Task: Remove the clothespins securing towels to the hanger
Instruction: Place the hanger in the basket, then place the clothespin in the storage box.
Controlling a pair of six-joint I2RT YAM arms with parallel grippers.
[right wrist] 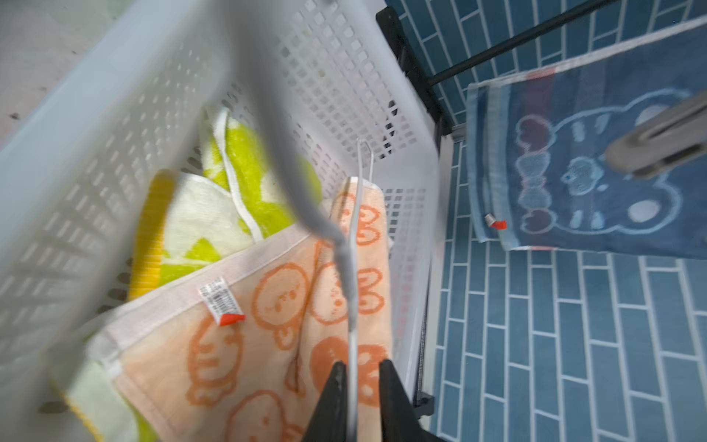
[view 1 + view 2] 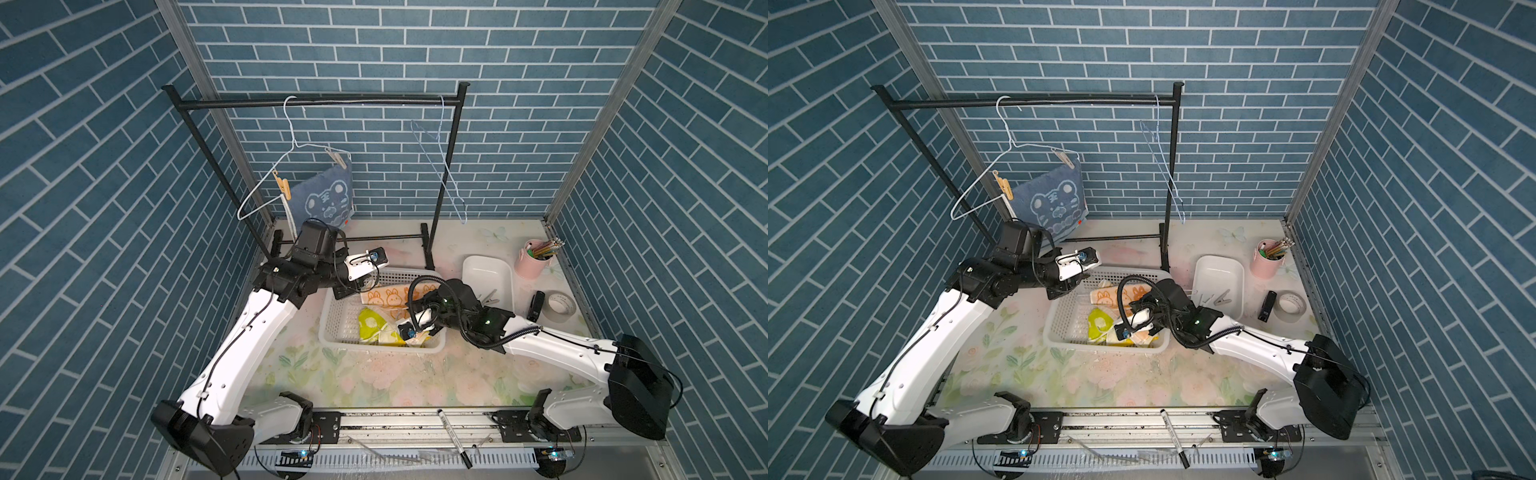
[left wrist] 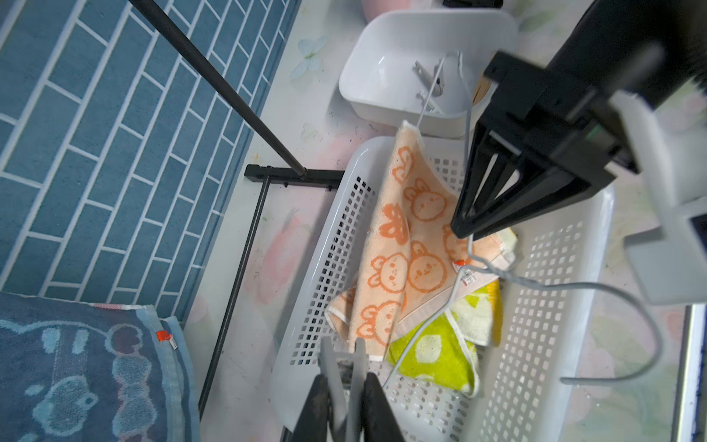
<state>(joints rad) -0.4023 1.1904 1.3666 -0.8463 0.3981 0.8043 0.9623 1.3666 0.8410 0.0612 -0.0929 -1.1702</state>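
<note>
Right gripper (image 1: 361,363) is gaping narrowly; the hanger wire (image 1: 352,344) between its fingers (image 1: 331,409) is risking slipping out. Left gripper (image 3: 344,377) is pinching a pale clothespin (image 3: 328,363).

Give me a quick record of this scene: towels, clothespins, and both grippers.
Blue towel: hung on the white hanger, pinned by tan clothespin and pale clothespin
Basket: orange towel, yellow-green towel
Tray: loose clothespins
Left gripper: shut on grey clothespin
Right gripper: open, wire hanger between its jaws
</note>
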